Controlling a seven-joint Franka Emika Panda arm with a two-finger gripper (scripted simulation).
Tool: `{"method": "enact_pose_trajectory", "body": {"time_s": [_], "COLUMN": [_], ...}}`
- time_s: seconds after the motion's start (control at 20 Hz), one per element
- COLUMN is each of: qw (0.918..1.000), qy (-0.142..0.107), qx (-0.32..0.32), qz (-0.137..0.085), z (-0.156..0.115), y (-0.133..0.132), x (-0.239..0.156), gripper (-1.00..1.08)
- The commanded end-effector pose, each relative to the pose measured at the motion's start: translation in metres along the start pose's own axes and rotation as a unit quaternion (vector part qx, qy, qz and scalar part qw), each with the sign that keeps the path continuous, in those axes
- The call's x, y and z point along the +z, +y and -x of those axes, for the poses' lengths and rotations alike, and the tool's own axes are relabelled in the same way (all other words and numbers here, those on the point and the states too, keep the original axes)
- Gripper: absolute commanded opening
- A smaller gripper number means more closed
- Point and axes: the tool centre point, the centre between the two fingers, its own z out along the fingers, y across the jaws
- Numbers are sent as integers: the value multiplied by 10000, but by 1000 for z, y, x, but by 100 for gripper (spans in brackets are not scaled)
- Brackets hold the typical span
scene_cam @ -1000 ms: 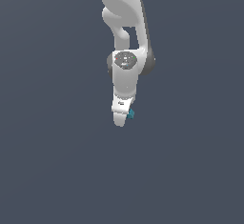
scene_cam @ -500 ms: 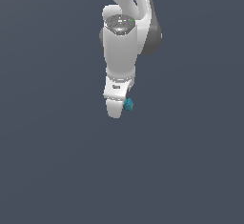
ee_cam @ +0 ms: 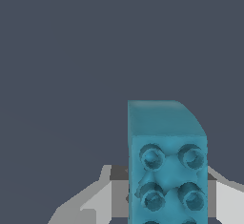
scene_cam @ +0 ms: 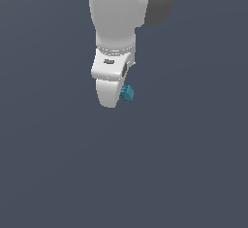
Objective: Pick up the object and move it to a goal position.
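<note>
I see the gripper (scene_cam: 117,97) clamped on the teal object (scene_cam: 127,93), with bare grey space all around. My wrist view cuts off the block's (ee_cam: 167,166) lower studs, and the fingertips are hidden.

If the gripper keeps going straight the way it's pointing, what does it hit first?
Nothing visible: beyond the gripper and the teal block it holds, both views show only plain grey, though depth is unclear.

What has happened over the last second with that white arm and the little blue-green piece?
The arm has swung toward the camera, looming larger and filling the top of the exterior view, and the pincer and teal piece have risen slightly in the picture. The piece is still held at the pincer's tip, on the exterior view's right. Nothing was let go.
</note>
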Motion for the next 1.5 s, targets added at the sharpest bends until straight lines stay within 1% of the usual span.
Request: {"method": "enact_pose_trajectory", "body": {"time_s": [0.0,0.35,0.7,1.1,1.45], "qw": [10000,10000,10000,10000,10000], "qy": [-1,-5,-9,-14,-14], "qx": [2,8,13,20,20], "qz": [0,1,1,2,2], "z": [2,7,10,13,14], "y": [6,21,34,46,53], "x": [-23,-75,-115,-150,-171], "gripper": [-100,-100,-100,-100,-100]}}
